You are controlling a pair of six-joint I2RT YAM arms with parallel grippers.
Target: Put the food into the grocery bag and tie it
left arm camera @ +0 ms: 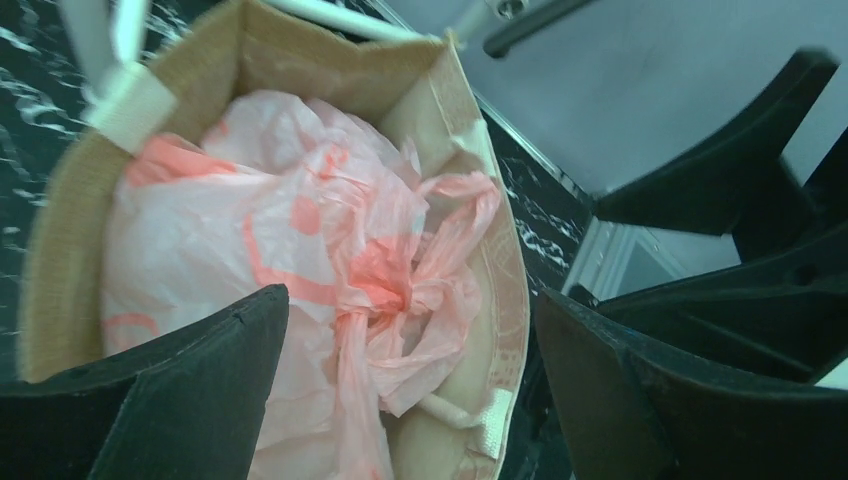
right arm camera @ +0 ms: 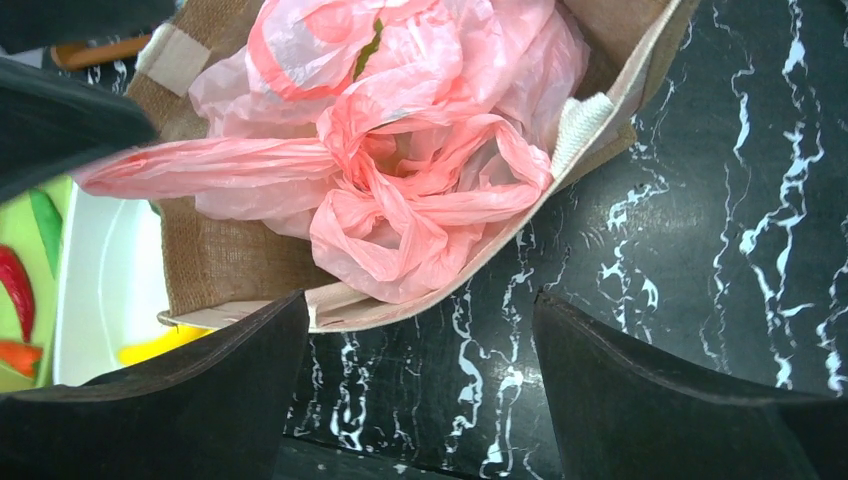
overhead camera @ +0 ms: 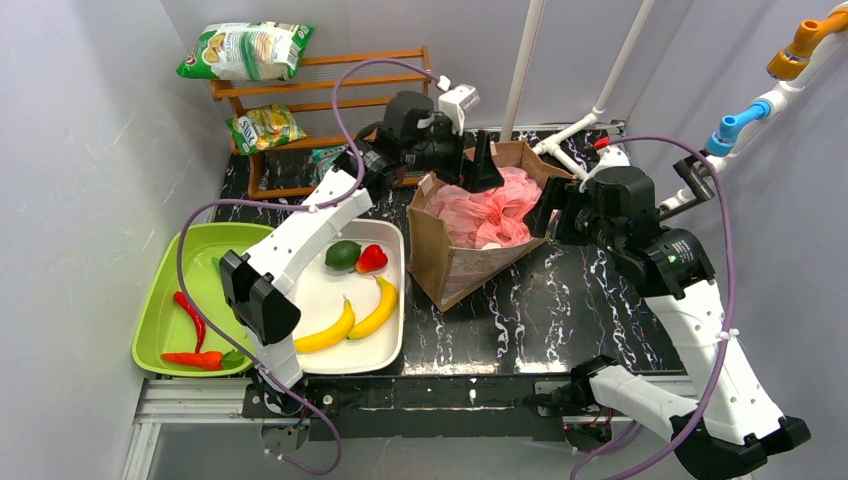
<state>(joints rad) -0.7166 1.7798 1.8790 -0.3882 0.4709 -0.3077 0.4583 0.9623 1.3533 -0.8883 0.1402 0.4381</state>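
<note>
The pink grocery bag (overhead camera: 490,215) sits inside a brown jute bag (overhead camera: 450,265), its handles twisted into a knot (left arm camera: 375,290). The plastic hides whatever is inside it, and the orange is out of view. My left gripper (overhead camera: 481,168) hovers open over the knot, with its fingers (left arm camera: 190,390) on either side and holding nothing. My right gripper (overhead camera: 548,212) is open just off the jute bag's right rim, over bare black table (right arm camera: 420,390). Two yellow bananas (overhead camera: 330,330) lie on the white tray (overhead camera: 395,345).
An avocado (overhead camera: 342,254) and a red fruit (overhead camera: 371,259) share the white tray. A green tray (overhead camera: 160,320) at left holds a chilli (overhead camera: 190,318) and a carrot (overhead camera: 195,358). Behind stand a wooden rack (overhead camera: 330,90) with snack bags (overhead camera: 245,50) and white pipes (overhead camera: 520,70).
</note>
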